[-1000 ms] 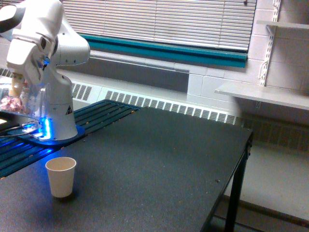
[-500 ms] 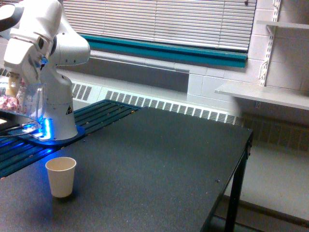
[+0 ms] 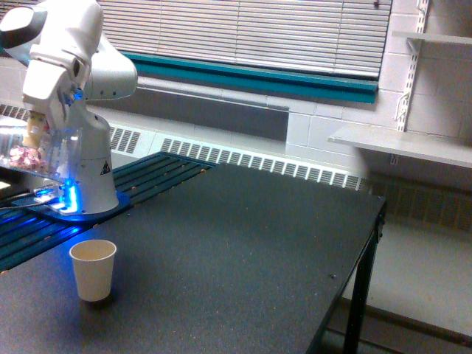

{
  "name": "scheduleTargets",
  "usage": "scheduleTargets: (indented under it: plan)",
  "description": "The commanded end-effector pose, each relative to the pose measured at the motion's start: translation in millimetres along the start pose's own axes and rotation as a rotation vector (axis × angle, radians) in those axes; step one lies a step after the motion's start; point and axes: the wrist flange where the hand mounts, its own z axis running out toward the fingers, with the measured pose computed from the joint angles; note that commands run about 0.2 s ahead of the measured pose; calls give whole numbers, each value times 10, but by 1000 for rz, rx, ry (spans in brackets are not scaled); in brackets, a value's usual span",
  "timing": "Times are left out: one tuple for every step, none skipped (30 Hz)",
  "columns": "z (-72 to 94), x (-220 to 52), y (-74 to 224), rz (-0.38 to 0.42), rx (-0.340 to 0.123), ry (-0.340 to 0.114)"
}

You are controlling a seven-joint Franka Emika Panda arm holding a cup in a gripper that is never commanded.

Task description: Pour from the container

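The clear plastic container [image 3: 33,151] sits at the far left of the frame, raised above the bench [image 3: 243,243], pinkish wrapped candies visible low inside. The pincer [image 3: 38,129] grips it from above, closed on its wall; finger detail is blurry, so the exact hold is likely but not certain. The container looks roughly upright or slightly tilted, so nothing spills yet. The paper cup [image 3: 93,268] stands open-mouthed at lower left of the frame, well apart from and below the container, probably as the receiver. The arm's white base [image 3: 92,169] sits behind, glowing blue. Pouring looks not yet begun; the container needs to be carried over the cup first.
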Motion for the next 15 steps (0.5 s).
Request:
scheduleTargets:
  plan:
    - [0,67,-109,-29,5,3]
    - [-1,71,-113,-31,5,3]
    - [-2,75,-118,-35,4,3]
    - [-5,84,-124,-39,4,4]
    - [-8,93,-127,-43,4,5]
    - [-10,99,-130,-46,3,5]
    - [-11,104,-131,-50,2,5]
    - [-13,110,-133,-53,2,6]
    - [-15,118,-133,-57,3,7]
    - [-18,125,-133,-59,3,8]
    - [-18,126,-131,-60,2,7]
    - [-20,129,-129,-62,2,7]
    - [-23,132,-126,-64,1,8]
    - [-24,133,-123,-66,1,8]
    - [-25,132,-116,-66,1,7]
